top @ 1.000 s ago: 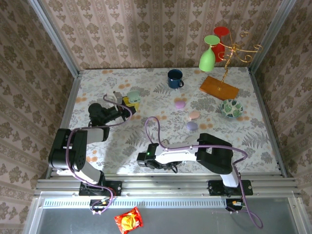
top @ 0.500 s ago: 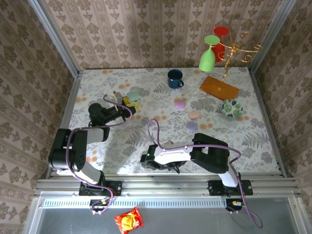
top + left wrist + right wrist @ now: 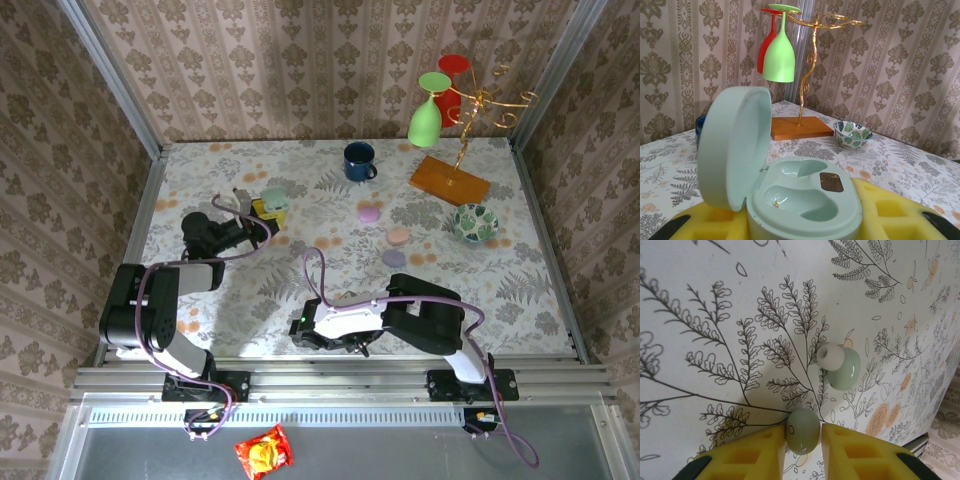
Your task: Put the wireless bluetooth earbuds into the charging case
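The mint-green charging case (image 3: 805, 197) stands open, its lid (image 3: 732, 145) tipped up to the left and both wells empty. My left gripper (image 3: 800, 217) is shut on the case, yellow pads on either side; from above the case (image 3: 274, 197) sits at the table's left. Two pale green earbuds lie on the floral cloth in the right wrist view. One earbud (image 3: 802, 430) sits between the yellow pads of my right gripper (image 3: 803, 434), which is closing on it. The other earbud (image 3: 844, 370), white tip up, lies just beyond.
A blue mug (image 3: 358, 160) stands at the back. Three pastel pebbles (image 3: 370, 213) (image 3: 399, 236) (image 3: 393, 258) lie mid-table. A patterned bowl (image 3: 474, 222) and a gold glass rack on a wooden base (image 3: 449, 180) occupy the back right.
My right gripper's jaws have narrowed onto the green earbud, and the right arm has folded in slightly. The left arm and case have not moved.
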Available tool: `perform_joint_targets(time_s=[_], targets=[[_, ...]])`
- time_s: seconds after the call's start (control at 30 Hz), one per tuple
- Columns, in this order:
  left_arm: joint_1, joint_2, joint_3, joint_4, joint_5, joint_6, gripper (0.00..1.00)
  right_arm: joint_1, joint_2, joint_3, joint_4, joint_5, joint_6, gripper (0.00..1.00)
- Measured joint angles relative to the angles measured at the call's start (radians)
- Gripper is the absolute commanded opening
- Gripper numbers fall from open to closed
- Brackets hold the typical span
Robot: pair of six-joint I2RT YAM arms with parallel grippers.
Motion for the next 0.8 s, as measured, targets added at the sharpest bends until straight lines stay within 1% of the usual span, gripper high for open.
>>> perform_joint_targets(time_s=[0.2,0.37,0.47,0.57,0.8], targets=[[0.000,0.000,0.000,0.000,0.000,0.000,0.36,-0.002,0.000,-0.001,0.001,0.003,-0.011,0.21],[-0.005,0.000,0.000,0.000,0.003,0.000,0.37,-0.007,-0.002,-0.003,-0.001,0.007,-0.022,0.20],[-0.008,0.000,0.000,0.000,0.003,0.003,0.37,-0.018,-0.028,-0.024,0.023,0.006,-0.035,0.20],[-0.013,0.000,0.000,0.000,0.003,0.004,0.37,-0.047,-0.100,-0.074,0.090,-0.005,-0.050,0.20],[-0.032,0.001,0.000,0.000,0.003,0.030,0.37,-0.153,-0.346,-0.163,0.275,-0.053,-0.119,0.19]])
